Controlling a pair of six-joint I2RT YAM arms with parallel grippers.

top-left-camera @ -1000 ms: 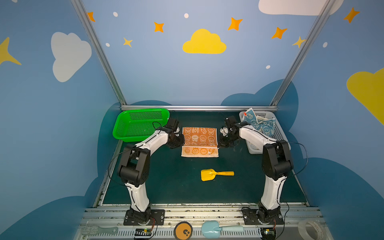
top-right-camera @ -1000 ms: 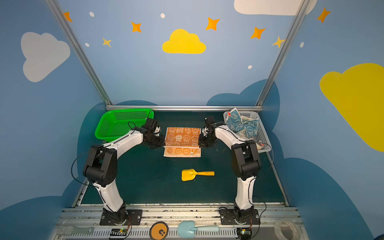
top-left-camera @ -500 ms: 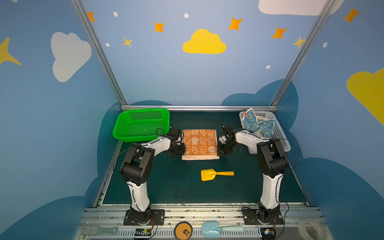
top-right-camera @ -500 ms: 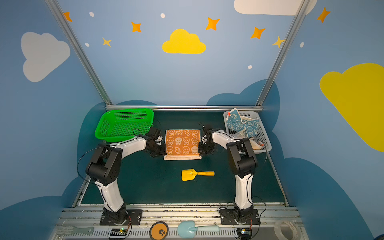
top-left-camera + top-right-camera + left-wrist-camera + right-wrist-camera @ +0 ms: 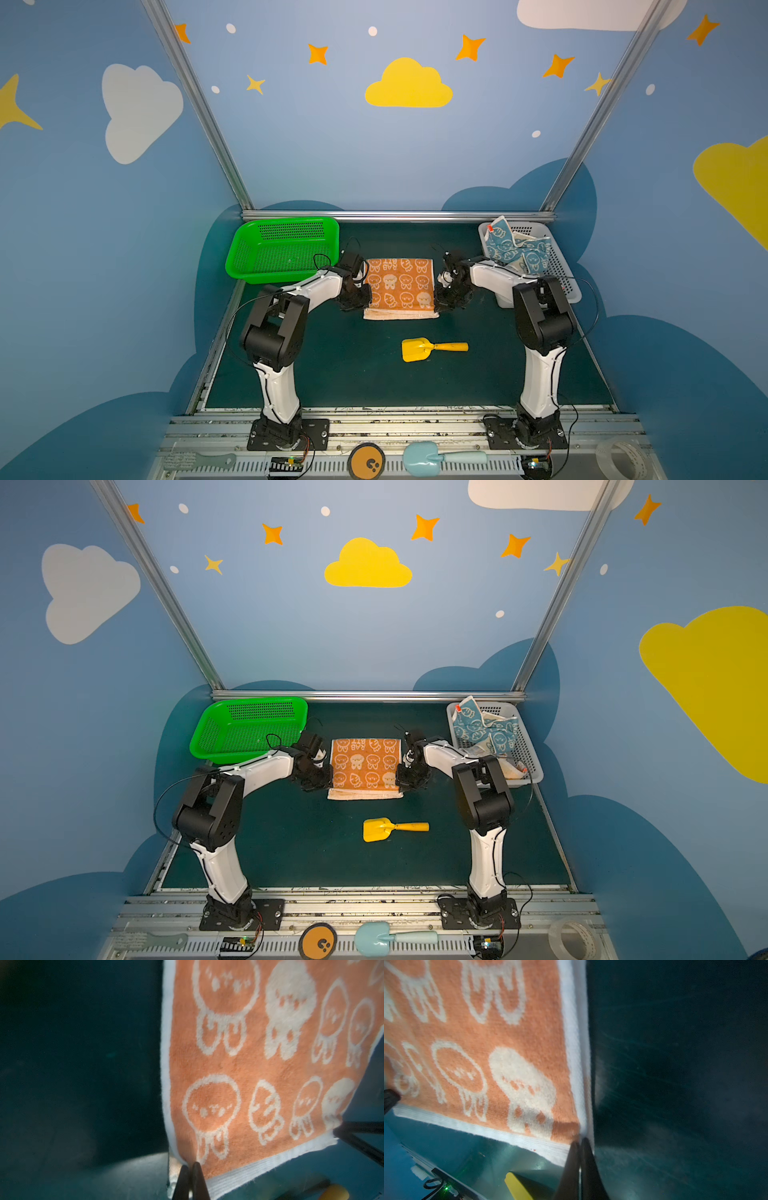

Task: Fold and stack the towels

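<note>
The orange terry towel with white cartoon faces (image 5: 400, 286) lies mid-frame on the dark green table (image 5: 353, 374), seemingly half-folded; left fingers (image 5: 182, 1180) and right fingers (image 5: 570, 1167) each pinch a corner. Crumpled blue-patterned towels (image 5: 511, 253) sit unfolded in the grey plastic basket (image 5: 536, 227) at right.

The orange towel (image 5: 399, 286) carries white cartoon faces, some only outlined and some filled solid, inside a white border, and a paler cream strip shows along its near edge. The blue-and-cream towel (image 5: 509, 249) shows cream faces on blue. Its basket (image 5: 567, 286) is pale grey, and the mesh basket (image 5: 282, 253) is bright green. The scoop (image 5: 417, 349) is yellow with a deeper amber handle. The table (image 5: 353, 374) is dark teal. The walls (image 5: 332, 145) are blue with yellow and white clouds, orange stars and white dots.
</note>
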